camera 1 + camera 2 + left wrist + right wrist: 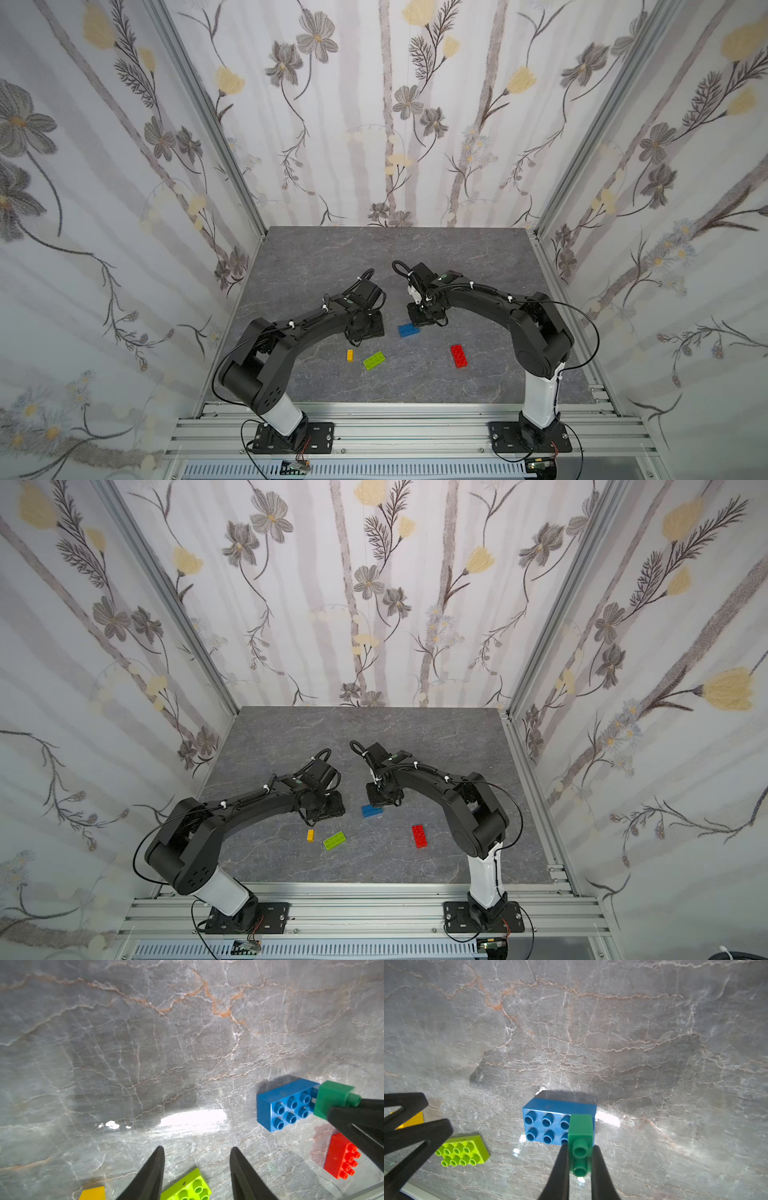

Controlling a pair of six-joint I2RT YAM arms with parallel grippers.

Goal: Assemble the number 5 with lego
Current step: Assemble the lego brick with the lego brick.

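A blue brick (pixel 409 330) lies studs up on the grey marble table (pixel 332 257). My right gripper (pixel 580 1147) is shut on a small dark-green brick (pixel 580 1132), which it holds over one end of the blue brick (pixel 548 1124). Whether the two are pressed together I cannot tell. The left wrist view shows that dark-green brick (pixel 332 1099) against the blue brick's (pixel 284 1105) end. My left gripper (pixel 196 1148) hangs open and empty just past the lime-green brick (pixel 187 1186). The yellow brick (pixel 350 355), lime-green brick (pixel 373 360) and red brick (pixel 458 356) lie apart nearer the front.
Flower-patterned curtain walls close in the table on three sides. An aluminium rail (pixel 415 432) with both arm bases runs along the front edge. The two arms' wrists stand close together near the middle, with the blue brick between them.
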